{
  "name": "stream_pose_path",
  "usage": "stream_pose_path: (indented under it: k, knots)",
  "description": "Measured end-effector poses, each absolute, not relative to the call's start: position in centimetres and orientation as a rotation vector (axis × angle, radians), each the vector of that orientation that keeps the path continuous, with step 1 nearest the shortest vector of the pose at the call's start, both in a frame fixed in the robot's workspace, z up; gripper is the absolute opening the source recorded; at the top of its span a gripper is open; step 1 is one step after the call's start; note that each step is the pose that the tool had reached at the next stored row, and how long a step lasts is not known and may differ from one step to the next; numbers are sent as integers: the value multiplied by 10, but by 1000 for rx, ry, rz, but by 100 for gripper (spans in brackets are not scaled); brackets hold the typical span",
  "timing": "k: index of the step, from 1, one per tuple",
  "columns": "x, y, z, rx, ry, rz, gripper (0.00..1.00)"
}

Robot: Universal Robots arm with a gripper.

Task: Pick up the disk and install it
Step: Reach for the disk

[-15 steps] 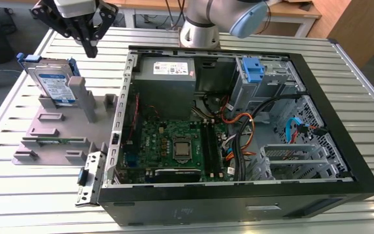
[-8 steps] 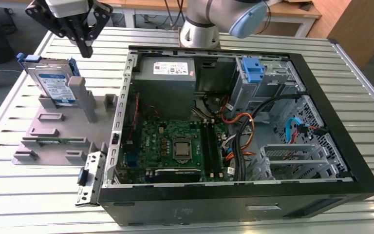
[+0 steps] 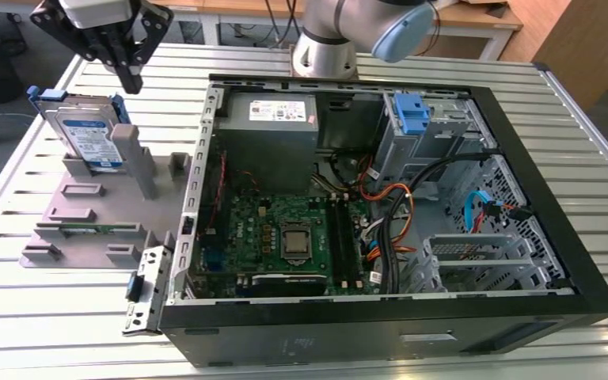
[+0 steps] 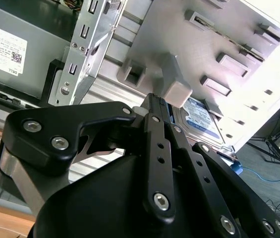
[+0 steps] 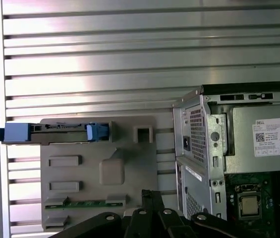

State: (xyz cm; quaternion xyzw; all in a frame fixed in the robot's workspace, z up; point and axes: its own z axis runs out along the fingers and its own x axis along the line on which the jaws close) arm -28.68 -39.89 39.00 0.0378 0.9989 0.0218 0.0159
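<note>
The gripper (image 3: 131, 81) hangs with its fingers pressed together, clamped on nothing. The disk (image 3: 85, 136) stands on edge just below the fingertips, slotted into the stand (image 3: 80, 212), apart from them. In the second wrist view the disk (image 4: 202, 118) lies beyond the fingertips, partly behind a post (image 4: 175, 85) of the stand. The open case (image 3: 389, 323) sits to one side of the gripper, well apart.

As I judge it, the main risk is contact. With the fingers together they cannot straddle the disk, so coming down would drive them onto its top edge or the post and could tip it in its slot. A grip on the blue frame (image 3: 47, 94) alone could flex or slip.

The disk carries a white-and-blue label. The power supply (image 3: 270, 131) inside the case bears a white sticker (image 3: 278, 110) with print and codes. I leave the wording unread.
</note>
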Motion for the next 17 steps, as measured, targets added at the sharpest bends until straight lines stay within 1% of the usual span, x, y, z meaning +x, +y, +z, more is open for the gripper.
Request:
stream_pose_path:
  k: [17]
  knots:
    - [-307,-399,389,118,3107,68,11]
